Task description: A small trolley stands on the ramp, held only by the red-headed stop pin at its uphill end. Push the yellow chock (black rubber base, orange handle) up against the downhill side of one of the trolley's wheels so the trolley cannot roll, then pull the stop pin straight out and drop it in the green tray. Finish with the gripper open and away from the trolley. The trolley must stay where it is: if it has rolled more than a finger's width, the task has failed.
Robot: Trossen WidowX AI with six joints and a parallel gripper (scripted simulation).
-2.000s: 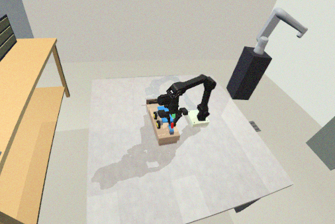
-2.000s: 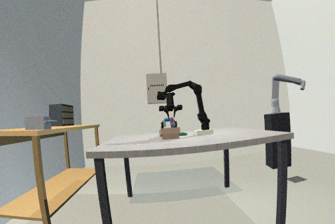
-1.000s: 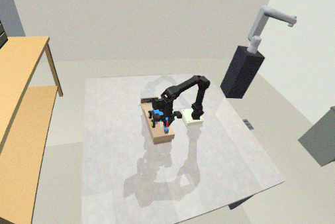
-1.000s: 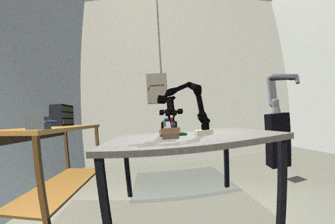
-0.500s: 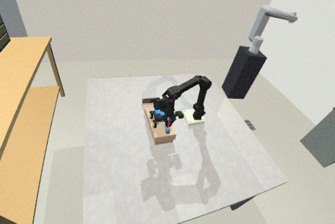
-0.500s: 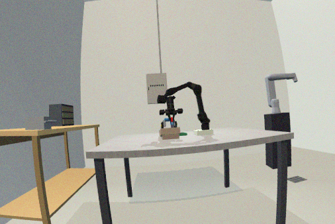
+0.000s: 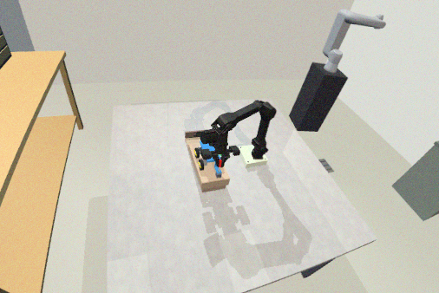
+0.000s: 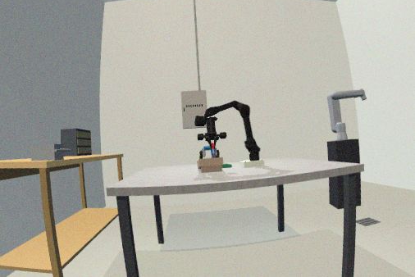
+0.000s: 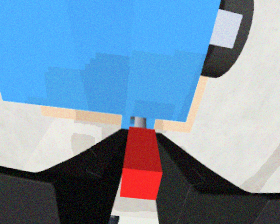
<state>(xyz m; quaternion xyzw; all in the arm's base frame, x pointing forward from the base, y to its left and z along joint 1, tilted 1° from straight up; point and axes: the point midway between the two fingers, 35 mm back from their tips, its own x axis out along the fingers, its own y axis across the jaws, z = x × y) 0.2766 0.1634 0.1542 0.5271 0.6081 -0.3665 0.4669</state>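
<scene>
My gripper is shut on the red head of the stop pin. A short piece of grey shank shows between the head and the blue part at the ramp's end. The blue trolley stands on the wooden ramp, partly hidden by the arm in the top view. Two of its wheels, with yellow hubs, show there. The green tray is small, beside the ramp and partly hidden. I cannot make out the yellow chock.
The arm's pale base plate is right of the ramp on the grey table. A wooden bench stands to the left. A grey arm on a dark pedestal stands at the right.
</scene>
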